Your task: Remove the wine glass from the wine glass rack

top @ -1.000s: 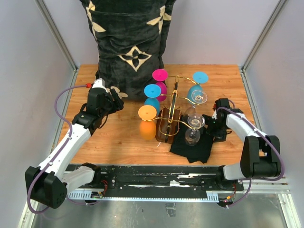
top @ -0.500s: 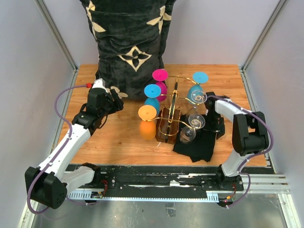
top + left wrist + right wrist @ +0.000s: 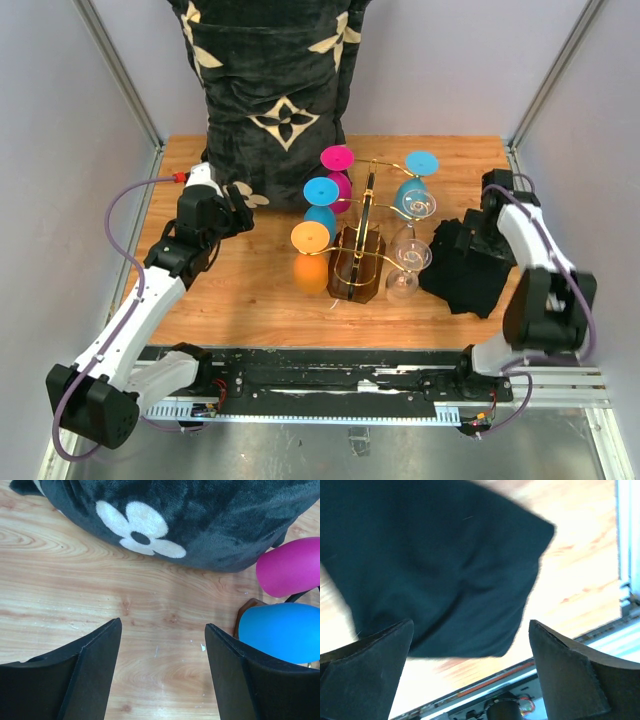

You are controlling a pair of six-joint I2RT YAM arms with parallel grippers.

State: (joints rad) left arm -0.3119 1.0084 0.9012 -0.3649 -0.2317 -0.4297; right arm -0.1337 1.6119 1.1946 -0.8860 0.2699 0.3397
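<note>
Clear wine glass (image 3: 410,256) hangs bowl-down on the right side of the rack (image 3: 358,258), foot apparently hooked on the wire, so it probably needs to slide outward. Right of rack: right gripper (image 3: 470,625), fingers wide, empty, over black cloth (image 3: 465,265). Left of rack: left gripper (image 3: 162,626), fingers wide, empty.

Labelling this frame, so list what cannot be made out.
Top view: how the clear glasses hang on the rack; wire and glass are too fine.
Top view: whether the right end effector touches the cloth; its arm covers it.
Right wrist view: blurred, cloth edges smeared.
Left wrist view: rack nearly all cut off by the right edge; only a pink bowl and a blue bowl show.
</note>
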